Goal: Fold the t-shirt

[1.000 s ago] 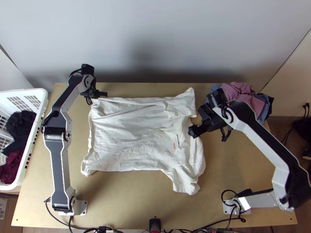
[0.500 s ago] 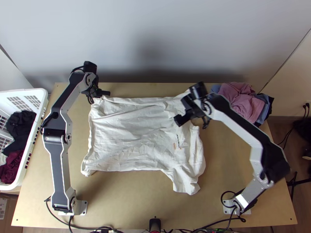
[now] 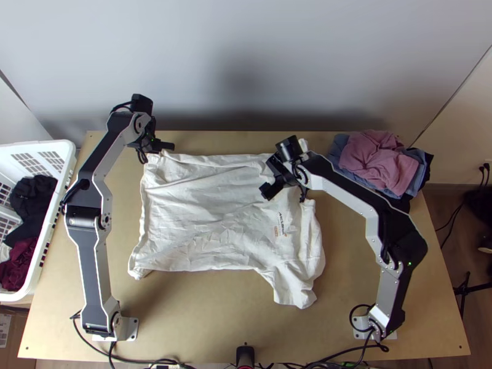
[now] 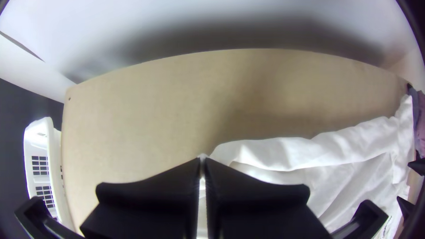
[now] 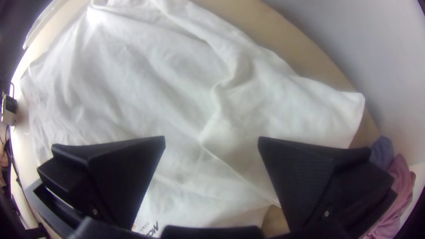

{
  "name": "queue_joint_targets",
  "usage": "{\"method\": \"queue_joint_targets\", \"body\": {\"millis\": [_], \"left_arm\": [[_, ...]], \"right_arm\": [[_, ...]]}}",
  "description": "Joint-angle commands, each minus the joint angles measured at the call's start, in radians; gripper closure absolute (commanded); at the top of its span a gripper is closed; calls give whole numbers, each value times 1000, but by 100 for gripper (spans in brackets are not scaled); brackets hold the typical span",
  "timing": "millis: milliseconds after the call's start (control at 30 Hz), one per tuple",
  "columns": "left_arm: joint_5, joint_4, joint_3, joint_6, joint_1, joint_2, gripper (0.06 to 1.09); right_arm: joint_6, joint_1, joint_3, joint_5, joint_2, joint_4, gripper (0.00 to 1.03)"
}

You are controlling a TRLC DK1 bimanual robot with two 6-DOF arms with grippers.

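A white t-shirt [image 3: 203, 209] lies spread on the table, with small print near its right part and a loose fold along the far edge. At its far left corner is my left gripper [image 3: 165, 147]; in the left wrist view that gripper [image 4: 203, 160] has its fingers pressed together on a bit of the white cloth [image 4: 274, 152]. My right gripper [image 3: 270, 178] is over the shirt beside the far right sleeve. Seen in the right wrist view, the right gripper [image 5: 211, 141] stands open above the cloth [image 5: 177, 88], its fingers wide apart and holding nothing.
A pile of pink, blue and dark clothes [image 3: 378, 163] sits at the table's far right. Left of the table stands a white basket [image 3: 64, 163] holding dark and maroon clothes. Bare wood [image 3: 203, 320] shows between the shirt and the near edge.
My right gripper has moved left from beside the shirt's right side to over its far right part, uncovering more of the clothes pile. The left arm has barely shifted.
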Motion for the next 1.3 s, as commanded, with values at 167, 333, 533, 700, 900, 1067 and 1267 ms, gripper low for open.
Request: {"method": "queue_joint_targets", "body": {"millis": [167,333,533,700,900,1067,1267], "left_arm": [[4,-3,5,2,2,-6,105],[10,-10,5,-1,1,-7,105],[25,-24,3,-4,4,-33,105],[27,-32,3,-3,10,-64,105],[31,-49,3,5,32,-107,105],[31,-52,3,13,55,-138,105],[34,-15,2,26,88,-150,105]], "right_arm": [[-43,-20,28,32,70,16,35],[-32,-26,37,41,64,18,99],[3,-43,66,44,33,18,100],[37,-63,110,44,8,8,100],[78,-69,195,44,-28,-45,100],[96,-71,268,43,-50,-104,100],[116,-82,362,41,-61,-174,100]]}}
